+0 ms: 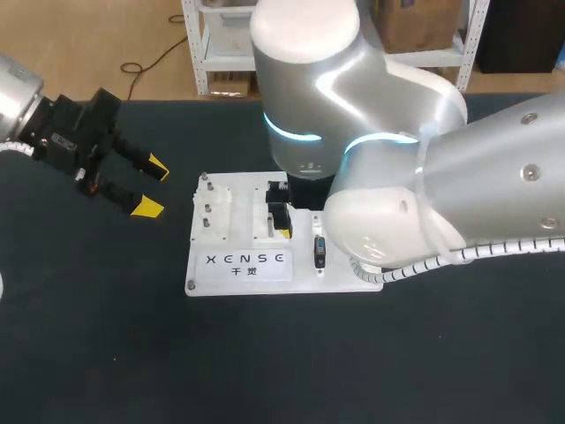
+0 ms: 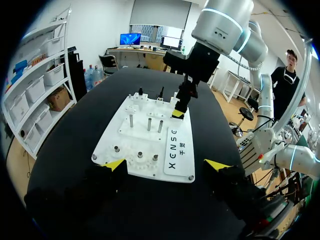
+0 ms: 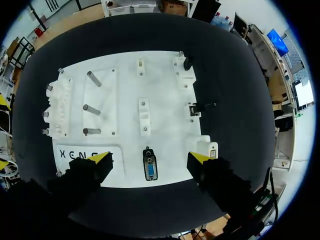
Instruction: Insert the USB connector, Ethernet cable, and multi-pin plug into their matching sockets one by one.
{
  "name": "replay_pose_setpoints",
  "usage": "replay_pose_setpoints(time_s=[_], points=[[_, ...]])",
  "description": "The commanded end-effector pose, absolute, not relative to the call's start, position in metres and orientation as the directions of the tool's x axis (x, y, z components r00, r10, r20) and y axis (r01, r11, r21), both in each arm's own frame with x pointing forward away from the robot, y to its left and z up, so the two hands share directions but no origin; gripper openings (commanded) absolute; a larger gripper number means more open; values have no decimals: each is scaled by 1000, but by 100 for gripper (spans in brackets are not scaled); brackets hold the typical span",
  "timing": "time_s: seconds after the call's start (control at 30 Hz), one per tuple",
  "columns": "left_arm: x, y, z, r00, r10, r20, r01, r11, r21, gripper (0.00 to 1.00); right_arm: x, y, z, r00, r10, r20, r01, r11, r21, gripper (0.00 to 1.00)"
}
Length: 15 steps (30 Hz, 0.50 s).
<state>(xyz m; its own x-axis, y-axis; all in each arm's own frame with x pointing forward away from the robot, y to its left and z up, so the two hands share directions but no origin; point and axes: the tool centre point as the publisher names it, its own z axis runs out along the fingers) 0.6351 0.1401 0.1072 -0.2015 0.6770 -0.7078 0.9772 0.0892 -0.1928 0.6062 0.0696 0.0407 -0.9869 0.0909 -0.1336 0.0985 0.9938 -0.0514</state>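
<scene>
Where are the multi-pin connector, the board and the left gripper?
multi-pin connector (image 3: 149, 169): right wrist view, its middle.
board (image 3: 165, 90): right wrist view, bare white surface.
left gripper (image 1: 152, 187): head view, midway between its yellow tips.

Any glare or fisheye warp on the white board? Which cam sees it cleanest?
Head view: strong highlights on the right arm, which also hides the back right of the white board. Left wrist view: board evenly lit, no glare. Right wrist view: cleanest, nearly the whole board shown without glare, though its edges bow outward.
</scene>
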Motion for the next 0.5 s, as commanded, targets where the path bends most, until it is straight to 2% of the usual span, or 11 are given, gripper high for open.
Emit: replay_pose_setpoints(time_s=[0.03, 0.23, 0.3, 0.33, 0.37, 0.5], points=[[635, 141, 106, -199, 675, -710, 978, 88, -191, 100, 603, 65, 29, -988, 102, -115, 106, 994, -32, 100], [635, 141, 106, -199, 675, -710, 978, 88, -191, 100, 601, 67, 21, -991, 101, -87, 101, 995, 6, 98], [635, 141, 106, -199, 675, -710, 978, 88, -191, 100, 600, 68, 19, -991, 98, -85, 98, 995, 7, 91], [635, 141, 106, -199, 675, -710, 978, 88, -191, 100, 599, 69, 18, -992, 96, -83, 96, 995, 11, 71], [635, 141, 106, -199, 675, -710, 978, 88, -191, 100, 599, 70, 17, -992, 94, -83, 93, 996, 11, 61], [635, 141, 106, -199, 675, -710, 978, 88, -191, 100, 598, 71, 13, -994, 80, -80, 79, 997, 12, 50]])
